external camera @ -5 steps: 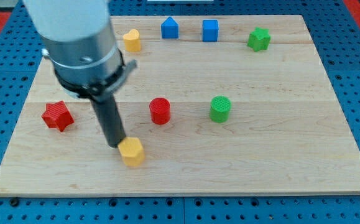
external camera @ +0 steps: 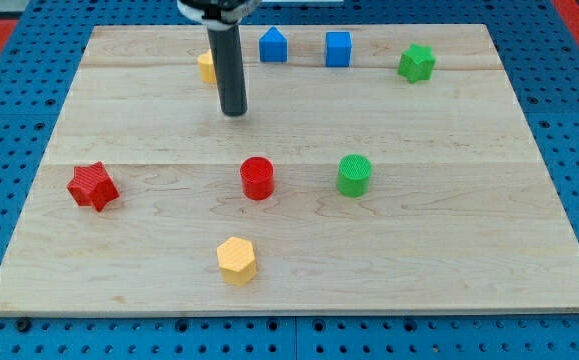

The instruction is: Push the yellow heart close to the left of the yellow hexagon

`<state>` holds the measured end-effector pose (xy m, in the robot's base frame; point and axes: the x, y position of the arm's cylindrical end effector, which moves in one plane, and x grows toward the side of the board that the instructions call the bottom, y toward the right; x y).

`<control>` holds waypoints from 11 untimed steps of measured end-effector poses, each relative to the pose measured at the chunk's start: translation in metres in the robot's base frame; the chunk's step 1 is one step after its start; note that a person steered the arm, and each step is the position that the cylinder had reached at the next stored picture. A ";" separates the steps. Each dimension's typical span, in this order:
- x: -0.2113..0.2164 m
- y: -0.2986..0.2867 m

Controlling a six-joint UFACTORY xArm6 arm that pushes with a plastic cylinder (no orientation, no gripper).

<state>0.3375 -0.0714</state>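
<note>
The yellow hexagon (external camera: 236,260) lies near the view's bottom, left of centre. The yellow heart (external camera: 207,67) sits near the view's top, partly hidden behind the dark rod. My tip (external camera: 234,113) rests on the board just below and right of the heart, far above the hexagon.
A red star (external camera: 92,186) lies at the view's left. A red cylinder (external camera: 257,178) and a green cylinder (external camera: 354,175) sit mid-board. A blue house-shaped block (external camera: 273,45), a blue cube (external camera: 338,48) and a green star (external camera: 417,63) line the top edge.
My tip has moved from beside the yellow hexagon up to the yellow heart near the top. The hexagon now lies slightly lower and to the right.
</note>
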 end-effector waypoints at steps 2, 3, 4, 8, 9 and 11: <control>-0.051 -0.007; -0.067 -0.016; -0.094 -0.033; -0.116 -0.114; -0.118 -0.114; -0.095 -0.099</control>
<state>0.2424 -0.1702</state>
